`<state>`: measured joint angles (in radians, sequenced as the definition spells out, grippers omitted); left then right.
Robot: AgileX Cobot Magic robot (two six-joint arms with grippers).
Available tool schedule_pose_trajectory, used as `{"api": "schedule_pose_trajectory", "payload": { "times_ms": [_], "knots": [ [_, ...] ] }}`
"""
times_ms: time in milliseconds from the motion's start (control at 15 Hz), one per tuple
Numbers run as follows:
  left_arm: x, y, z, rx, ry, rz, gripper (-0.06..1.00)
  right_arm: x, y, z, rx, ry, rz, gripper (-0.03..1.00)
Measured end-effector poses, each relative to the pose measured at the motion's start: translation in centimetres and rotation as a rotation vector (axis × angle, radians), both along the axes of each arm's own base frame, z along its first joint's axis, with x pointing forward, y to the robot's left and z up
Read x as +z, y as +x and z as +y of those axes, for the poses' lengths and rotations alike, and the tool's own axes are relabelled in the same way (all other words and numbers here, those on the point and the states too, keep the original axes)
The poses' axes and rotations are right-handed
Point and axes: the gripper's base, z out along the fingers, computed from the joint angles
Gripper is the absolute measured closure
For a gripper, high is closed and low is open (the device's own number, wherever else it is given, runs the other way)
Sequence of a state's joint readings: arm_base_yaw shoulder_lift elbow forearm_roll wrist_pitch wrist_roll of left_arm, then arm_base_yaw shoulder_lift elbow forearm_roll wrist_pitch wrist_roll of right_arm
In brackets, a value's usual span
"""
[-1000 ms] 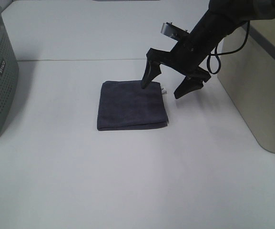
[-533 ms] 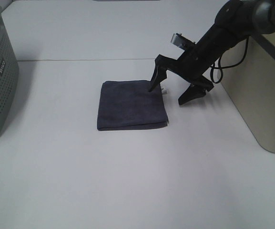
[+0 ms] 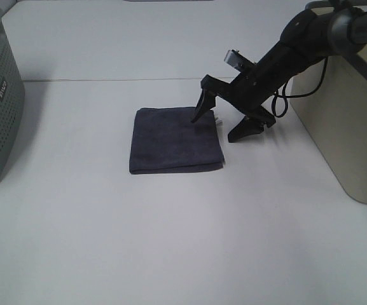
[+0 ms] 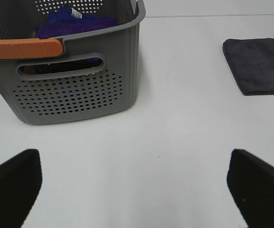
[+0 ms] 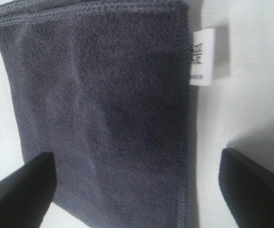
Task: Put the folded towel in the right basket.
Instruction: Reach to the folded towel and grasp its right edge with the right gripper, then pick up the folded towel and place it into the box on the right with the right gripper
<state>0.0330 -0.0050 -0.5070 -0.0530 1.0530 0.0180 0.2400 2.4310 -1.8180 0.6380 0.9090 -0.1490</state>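
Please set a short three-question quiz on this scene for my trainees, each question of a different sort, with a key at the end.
1. True or false: the right gripper is shut on the folded towel.
2. Multiple choice: the towel's white tag sits
A. on the edge that the right gripper straddles
B. on the edge farthest from that gripper
C. in the middle of the towel's top face
3. Short answer: which container can be seen to hold cloth, the grey perforated basket or the right basket?

Key
1. False: its jaws are open, one finger over the towel and one over the table beside it.
2. A
3. The grey perforated basket, which holds a blue-purple cloth.
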Motion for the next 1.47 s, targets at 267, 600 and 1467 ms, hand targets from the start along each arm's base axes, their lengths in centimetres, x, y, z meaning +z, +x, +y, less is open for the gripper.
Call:
{"api": "schedule_pose_trajectory", "payload": {
  "times_ms": [267,600,1467],
  "knots": [
    [0.0,0.0,0.1,0.004,0.012,0.0,-0.05,-1.0,-0.9,4.7,-0.01,0.011,-0.024,0.25],
    [0.0,0.0,0.6,0.041,0.065,0.002,-0.05,-2.2,-1.3,6.2,-0.012,-0.027,-0.046,0.9],
    [0.1,-0.1,1.4,0.1,0.158,-0.002,-0.05,25.7,-1.7,-0.9,0.134,-0.404,-0.557,0.9]
  ]
}}
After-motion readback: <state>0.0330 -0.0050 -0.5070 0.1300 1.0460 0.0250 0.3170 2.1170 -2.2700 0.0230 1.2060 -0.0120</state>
